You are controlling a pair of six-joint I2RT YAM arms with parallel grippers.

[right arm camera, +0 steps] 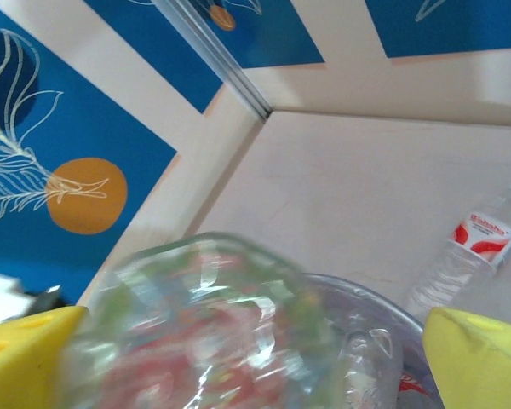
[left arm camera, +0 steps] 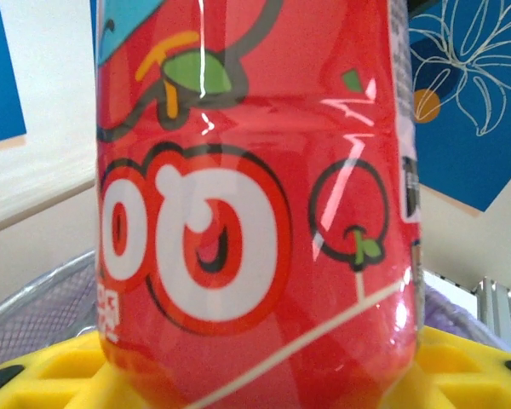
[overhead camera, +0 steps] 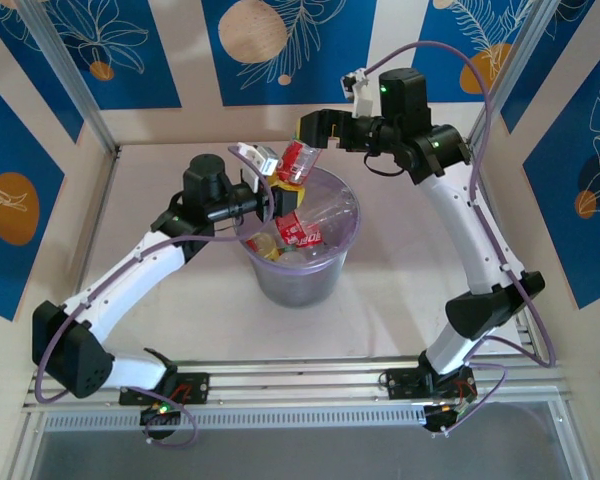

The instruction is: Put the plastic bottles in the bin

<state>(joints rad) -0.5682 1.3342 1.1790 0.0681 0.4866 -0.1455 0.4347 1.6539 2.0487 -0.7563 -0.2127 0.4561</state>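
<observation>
bottles (overhead camera: 298,230) already lie in the bin (overhead camera: 325,280), and over its left rim the left gripper (overhead camera: 276,198) is clamped on a red-labelled bottle (left arm camera: 255,213). at the far rim the right gripper (overhead camera: 302,135) gapes wide, the same bottle, blurred, between its jaws. beyond, another bottle (right arm camera: 468,251) lies on the table (right arm camera: 366,187).

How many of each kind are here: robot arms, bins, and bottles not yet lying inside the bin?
Arms: 2, the left arm and the right arm
Bins: 1, the bin
Bottles not yet inside: 2, the red-label bottle gripped by the left end effector, the clear bottle on the table
Total: 5
</observation>
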